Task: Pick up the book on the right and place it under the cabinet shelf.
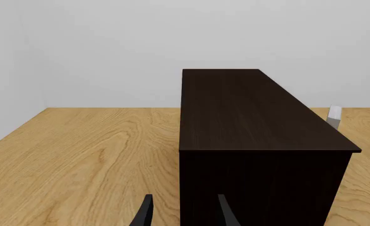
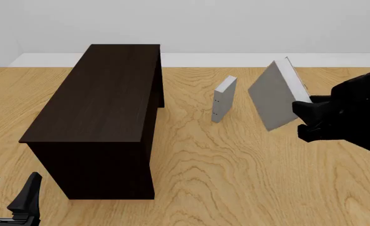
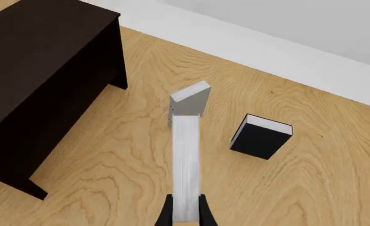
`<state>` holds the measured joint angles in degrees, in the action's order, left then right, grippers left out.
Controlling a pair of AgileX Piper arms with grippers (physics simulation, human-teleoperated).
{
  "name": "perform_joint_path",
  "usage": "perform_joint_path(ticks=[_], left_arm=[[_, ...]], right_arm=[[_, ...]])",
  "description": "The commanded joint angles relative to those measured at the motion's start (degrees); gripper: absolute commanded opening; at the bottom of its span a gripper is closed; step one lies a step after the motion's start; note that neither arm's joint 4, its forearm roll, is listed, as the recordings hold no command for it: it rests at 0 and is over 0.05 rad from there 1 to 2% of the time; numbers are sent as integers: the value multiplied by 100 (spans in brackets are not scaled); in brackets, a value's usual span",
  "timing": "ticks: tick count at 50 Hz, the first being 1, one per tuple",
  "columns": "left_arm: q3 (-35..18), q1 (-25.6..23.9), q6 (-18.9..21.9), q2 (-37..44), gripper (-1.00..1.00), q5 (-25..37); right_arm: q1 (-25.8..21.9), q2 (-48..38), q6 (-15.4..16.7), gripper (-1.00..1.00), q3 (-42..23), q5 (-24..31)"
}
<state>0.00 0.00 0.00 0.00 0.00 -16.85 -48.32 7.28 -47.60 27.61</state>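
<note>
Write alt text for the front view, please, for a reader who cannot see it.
The right claw holds a grey book tilted above a wooden table. Another grey book stands left of it, beside a dark cabinet.

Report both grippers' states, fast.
Left gripper: open, holding nothing.
Right gripper: shut on the book, lifted off the table.

Bright even light, sharp renders, faint shadows
</note>
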Motion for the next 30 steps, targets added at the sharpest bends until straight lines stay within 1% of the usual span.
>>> perform_joint_path(ticks=[1,4,5,6,8,9,12,16,18,20,23,28,29,30], left_arm=[[0,0,0,0,100,0],[0,0,0,0,100,0],[0,0,0,0,100,0],[0,0,0,0,100,0],[0,0,0,0,100,0],[0,0,0,0,100,0],[0,0,0,0,100,0],[0,0,0,0,100,0],[0,0,0,0,100,0],[0,0,0,0,100,0],[0,0,0,0,100,0],[0,0,0,0,100,0],[0,0,0,0,100,0],[0,0,0,0,100,0]], right_arm=[[-272,52,-627,-100,80,-419],[-403,94,-844,-100,143,-536],[-357,71,-789,-100,173,-598],[-449,86,-885,-100,197,-636],[-430,58,-884,-100,243,-713],[-534,69,-963,-100,269,-745],[-579,68,-1084,-100,359,-888],[-621,23,-1141,-100,465,-1042],[-674,30,-1250,-100,574,-1179],[-744,95,-1450,-100,703,-1336],[-716,112,-1544,-100,829,-1482],[-768,155,-1667,-100,903,-1554],[-851,162,-1781,-100,928,-1573],[-827,157,-1834,-100,951,-1600]])
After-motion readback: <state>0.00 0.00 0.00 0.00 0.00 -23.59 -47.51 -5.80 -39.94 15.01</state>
